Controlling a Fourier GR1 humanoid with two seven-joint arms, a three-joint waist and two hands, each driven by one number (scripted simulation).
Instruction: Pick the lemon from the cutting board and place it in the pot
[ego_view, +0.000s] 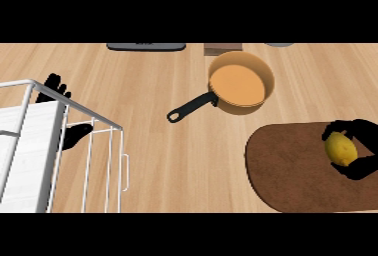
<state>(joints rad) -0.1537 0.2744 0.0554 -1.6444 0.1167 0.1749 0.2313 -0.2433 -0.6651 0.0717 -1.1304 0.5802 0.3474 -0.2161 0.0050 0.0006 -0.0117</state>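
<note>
A yellow lemon (340, 148) lies on the dark brown cutting board (291, 167) at the lower right. My right hand (362, 134) is curled round the lemon, with fingers above and below it. An orange pot (239, 84) with a black handle (191, 108) stands up and left of the board. My left hand (60, 112) rests open at the left, partly hidden behind a white wire rack.
The white wire rack (52, 145) fills the lower left. At the far edge sit a dark flat object (145, 46), a brown box (221, 48) and a grey object (279, 44). Bare wooden counter (177, 160) lies between the rack and the board.
</note>
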